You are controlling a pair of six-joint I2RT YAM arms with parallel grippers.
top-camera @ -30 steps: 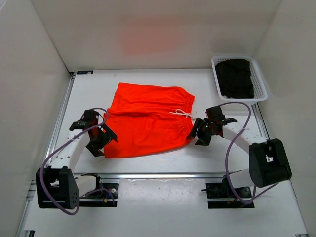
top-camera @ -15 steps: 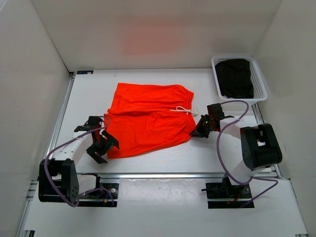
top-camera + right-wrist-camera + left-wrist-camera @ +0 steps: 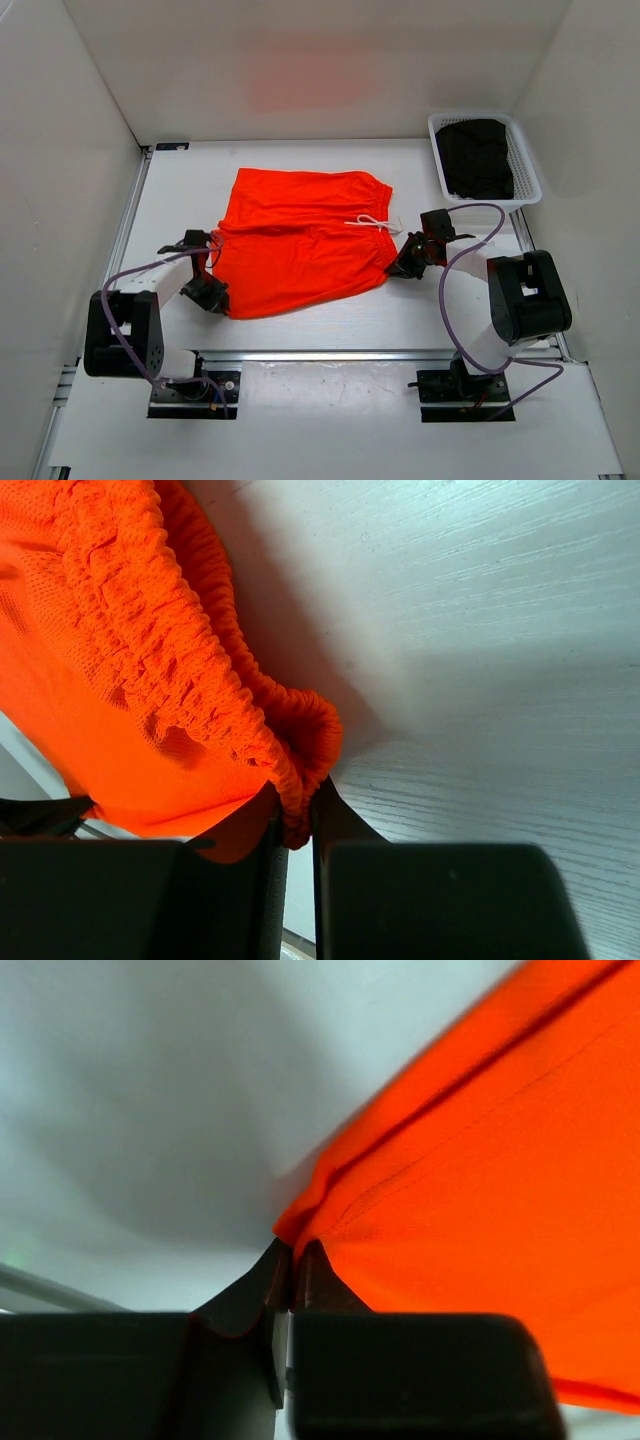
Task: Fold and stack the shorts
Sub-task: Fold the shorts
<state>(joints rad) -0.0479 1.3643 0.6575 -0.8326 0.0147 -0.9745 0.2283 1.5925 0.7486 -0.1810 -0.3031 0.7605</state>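
The bright orange-red shorts lie spread flat on the white table, the elastic waistband to the right with the white drawstring on top. My left gripper is shut on the near-left hem corner of the shorts; the thin fabric runs between the closed fingertips. My right gripper is shut on the near end of the gathered waistband, which is pinched between its fingertips.
A white mesh basket holding a black garment stands at the back right corner. White walls enclose the table on the left, back and right. Purple cables loop off both arms.
The left gripper came down on the shorts' near-left corner and shut on it. The right gripper closed on the waistband end, and its arm has moved inward.
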